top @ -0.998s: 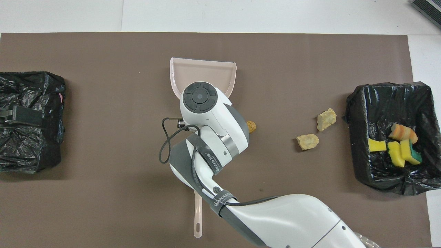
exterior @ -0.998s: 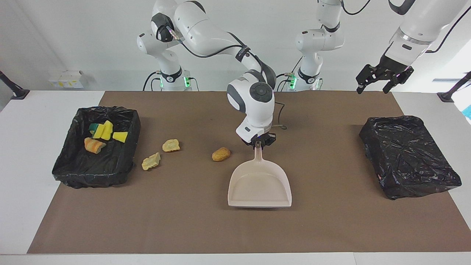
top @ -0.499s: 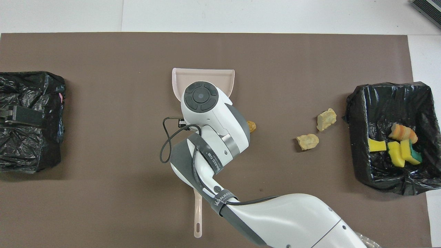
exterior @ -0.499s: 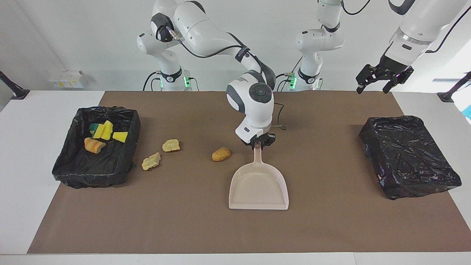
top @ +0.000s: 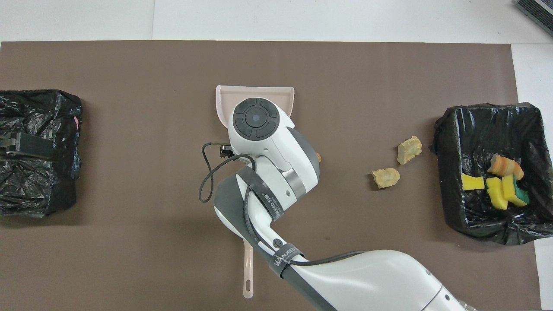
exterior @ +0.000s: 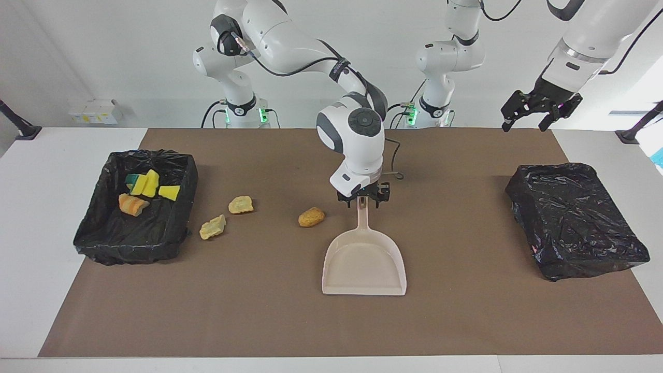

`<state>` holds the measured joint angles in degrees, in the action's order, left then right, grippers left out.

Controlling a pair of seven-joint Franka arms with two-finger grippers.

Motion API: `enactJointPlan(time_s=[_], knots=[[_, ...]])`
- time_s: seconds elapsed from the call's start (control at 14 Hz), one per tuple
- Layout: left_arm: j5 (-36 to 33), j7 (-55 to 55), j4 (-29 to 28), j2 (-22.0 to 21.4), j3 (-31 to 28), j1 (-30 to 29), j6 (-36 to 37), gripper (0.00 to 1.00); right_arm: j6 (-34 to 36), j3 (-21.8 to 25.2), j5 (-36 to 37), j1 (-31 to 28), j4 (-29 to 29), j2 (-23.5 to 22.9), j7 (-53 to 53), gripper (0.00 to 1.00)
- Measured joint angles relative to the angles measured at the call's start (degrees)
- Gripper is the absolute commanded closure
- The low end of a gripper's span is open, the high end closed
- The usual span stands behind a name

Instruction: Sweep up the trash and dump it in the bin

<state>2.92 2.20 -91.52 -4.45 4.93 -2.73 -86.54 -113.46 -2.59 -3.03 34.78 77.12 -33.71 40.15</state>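
The beige dustpan (exterior: 364, 264) lies flat on the brown mat mid-table, its handle pointing toward the robots. My right gripper (exterior: 363, 202) is open, one finger on either side of the handle's end. In the overhead view the arm hides this gripper and most of the dustpan (top: 222, 97). Loose trash lies on the mat: a tan-orange lump (exterior: 311, 217) beside the handle and two pale yellow lumps (exterior: 241, 205) (exterior: 213, 227) near the bin. The black-lined bin (exterior: 155, 243) at the right arm's end holds green-and-yellow blocks (exterior: 145, 184) and an orange-striped piece (exterior: 132, 204). My left gripper (exterior: 538, 116) waits open in the air.
A box wrapped in a black bag (exterior: 575, 217) sits at the left arm's end, below the left gripper. A long beige handle (top: 248, 276) lies on the mat nearer the robots than the dustpan, its other end hidden under the right arm.
The dustpan has settled flat on the mat. My right gripper has opened, let go of the handle and risen slightly. The left arm has not moved.
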Motion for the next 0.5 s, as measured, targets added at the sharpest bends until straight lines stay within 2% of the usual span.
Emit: enactJointPlan(time_s=[0.29, 0.5], knots=[[0.0, 0.0, 0.0, 0.0, 0.02, 0.0, 0.0, 0.0, 4.09, -0.2, -0.09, 0.15, 0.72, 2.24, 0.02, 0.0], [0.0, 0.0, -0.01, 0.0, 0.01, 0.0, 0.0, 0.0, 5.1, -0.69, -0.18, 1.99, 7.29, 6.78, 3.73, 0.0]])
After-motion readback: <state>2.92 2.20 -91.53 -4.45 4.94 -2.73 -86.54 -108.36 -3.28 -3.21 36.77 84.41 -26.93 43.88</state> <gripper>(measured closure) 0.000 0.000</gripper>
